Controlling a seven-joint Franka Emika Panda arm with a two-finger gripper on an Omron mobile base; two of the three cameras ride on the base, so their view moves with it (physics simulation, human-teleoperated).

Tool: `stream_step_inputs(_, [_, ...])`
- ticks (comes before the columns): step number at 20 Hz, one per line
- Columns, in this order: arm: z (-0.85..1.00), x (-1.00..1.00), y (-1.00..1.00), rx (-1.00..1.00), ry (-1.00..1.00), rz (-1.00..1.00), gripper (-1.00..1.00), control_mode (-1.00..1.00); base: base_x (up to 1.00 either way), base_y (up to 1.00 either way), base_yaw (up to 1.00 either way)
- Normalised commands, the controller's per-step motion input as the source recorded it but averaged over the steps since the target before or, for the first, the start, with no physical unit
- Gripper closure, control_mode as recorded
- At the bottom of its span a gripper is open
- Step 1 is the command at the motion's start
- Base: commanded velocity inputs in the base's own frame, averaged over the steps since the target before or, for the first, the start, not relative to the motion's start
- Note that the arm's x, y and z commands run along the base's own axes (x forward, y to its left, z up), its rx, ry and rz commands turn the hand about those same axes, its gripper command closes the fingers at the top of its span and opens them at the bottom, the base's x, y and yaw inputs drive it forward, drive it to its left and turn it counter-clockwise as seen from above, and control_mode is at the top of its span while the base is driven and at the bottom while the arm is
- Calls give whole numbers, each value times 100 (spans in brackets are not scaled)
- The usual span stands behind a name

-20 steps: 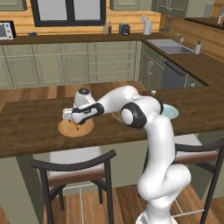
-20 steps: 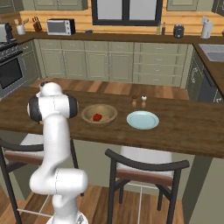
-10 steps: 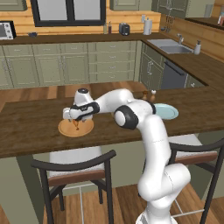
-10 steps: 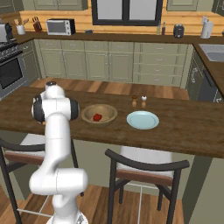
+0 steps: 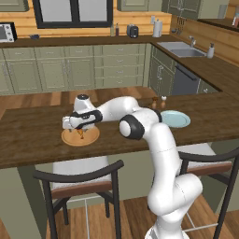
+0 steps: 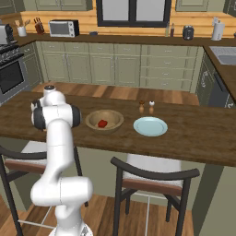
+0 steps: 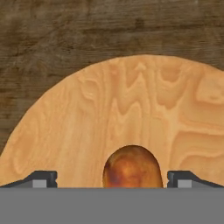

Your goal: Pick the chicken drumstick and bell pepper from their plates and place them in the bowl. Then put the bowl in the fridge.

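Straddling the chicken drumstick [image 7: 132, 166] on the wooden plate [image 7: 131, 109], jaws wide; right base view shows bell pepper [image 6: 102, 123] in the bowl [image 6: 113, 116].

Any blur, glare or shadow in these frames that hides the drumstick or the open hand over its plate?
Hand view: sharp, even light, no glare; the drumstick shows only its top, cropped at the bottom edge, fingertips wide apart either side. Left base view: soft and low in detail; most of the drumstick shows below the hand on the wooden plate.

Salt and pepper shakers [image 6: 146, 107] stand on the dark wooden counter [image 6: 193, 138], microwave [image 6: 64, 28] behind.
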Motion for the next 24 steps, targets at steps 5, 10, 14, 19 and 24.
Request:
stream_step_inputs(5, [-35, -1, 0, -2, 0, 0, 100, -100, 0, 0, 0])
stream_step_inputs(10, [-14, 0, -29, 0, 0, 0, 100, -100, 0, 0, 0])
stream_step_inputs(14, [54, -35, -69, 0, 0, 2, 100, -100, 0, 0, 0])
stream_step_inputs(19, [78, -84, -100, 1, -3, 2, 100, -100, 0, 0, 0])
stream_step_inputs(24, [47, -70, -100, 4, 0, 0, 100, -100, 0, 0, 0])
